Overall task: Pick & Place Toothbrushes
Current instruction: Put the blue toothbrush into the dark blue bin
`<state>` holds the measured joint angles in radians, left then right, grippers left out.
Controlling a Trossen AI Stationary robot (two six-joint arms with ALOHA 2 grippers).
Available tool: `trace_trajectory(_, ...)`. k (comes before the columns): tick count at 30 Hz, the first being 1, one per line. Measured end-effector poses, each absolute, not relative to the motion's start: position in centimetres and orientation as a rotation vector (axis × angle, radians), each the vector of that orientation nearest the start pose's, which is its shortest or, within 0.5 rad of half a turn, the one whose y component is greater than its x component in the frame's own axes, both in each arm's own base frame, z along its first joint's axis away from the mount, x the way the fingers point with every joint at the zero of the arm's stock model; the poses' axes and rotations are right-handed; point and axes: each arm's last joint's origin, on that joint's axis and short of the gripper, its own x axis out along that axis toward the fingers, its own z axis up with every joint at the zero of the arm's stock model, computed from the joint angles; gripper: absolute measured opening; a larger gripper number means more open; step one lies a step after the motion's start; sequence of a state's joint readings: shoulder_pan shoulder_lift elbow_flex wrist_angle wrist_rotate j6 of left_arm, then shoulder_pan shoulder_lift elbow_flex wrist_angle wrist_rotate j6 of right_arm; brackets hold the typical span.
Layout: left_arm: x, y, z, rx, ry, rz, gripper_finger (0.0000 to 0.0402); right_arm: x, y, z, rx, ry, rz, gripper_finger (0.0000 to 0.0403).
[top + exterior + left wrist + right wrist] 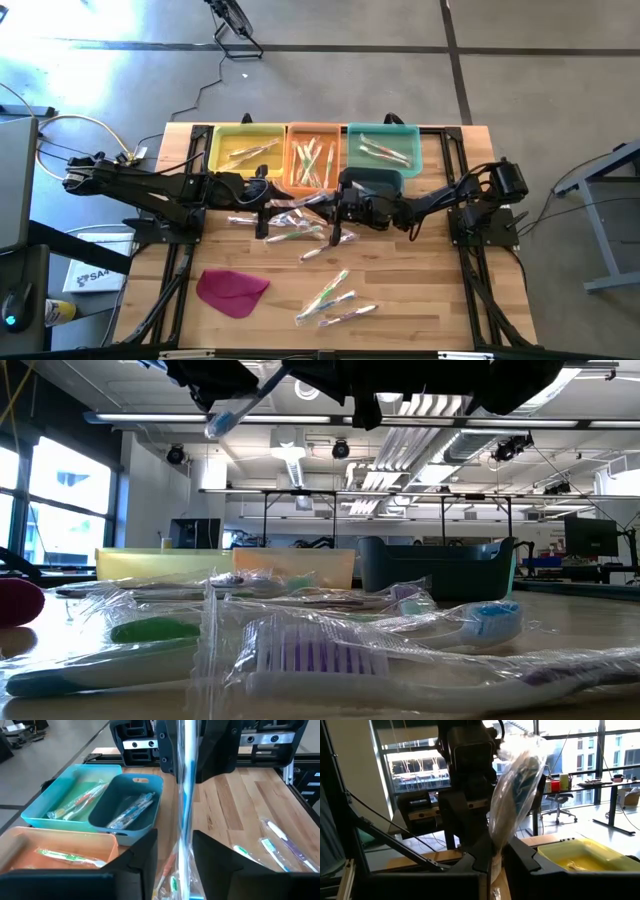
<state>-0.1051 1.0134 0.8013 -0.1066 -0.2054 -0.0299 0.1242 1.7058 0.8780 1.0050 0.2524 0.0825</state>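
Handover mid-counter | my right end effector pinched on blue wrapped toothbrush, held aloft | left end effector parted around it | next: back left straight off, carry to dark-blue bin

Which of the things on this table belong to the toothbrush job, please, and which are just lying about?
Job:
wrapped toothbrushes on the table
yellow bin, orange bin, teal bin, dark blue bin
toothbrush between both grippers

Lying about:
magenta cloth
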Motion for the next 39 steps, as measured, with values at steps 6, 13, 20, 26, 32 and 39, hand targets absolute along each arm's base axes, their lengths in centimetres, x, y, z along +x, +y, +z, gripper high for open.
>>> trace_trajectory(6, 22.3, -1.8, 30.5, 0.021, 0.314, 0.103, 0.0145, 35.8, 3.7, 24.1, 0.117, -0.170, -0.124, 0.0023)
trace_trajectory(13, 22.2, -1.8, 30.2, 0.023, 0.340, 0.103, 0.0148, 35.8, 3.7, 23.9, 0.113, -0.151, -0.130, 0.0023)
trace_trajectory(20, 21.9, -1.6, 29.7, 0.036, 0.398, 0.142, 0.0148, 35.6, 3.6, 23.7, 0.147, -0.080, -0.177, 0.0023)
trace_trajectory(26, 21.8, -1.6, 29.5, 0.042, 0.420, 0.143, 0.0148, 34.4, 3.1, 24.6, 0.152, 0.017, -0.286, 0.0023)
trace_trajectory(32, 21.6, -1.6, 29.1, 0.031, 0.466, 0.148, 0.0148, 32.7, 2.6, 25.8, 0.175, 0.091, -0.420, 0.0023)
trace_trajectory(39, 21.6, -1.6, 29.1, 0.024, 0.468, 0.151, 0.0148, 31.3, 2.1, 25.9, 0.197, 0.165, -0.599, 0.0023)
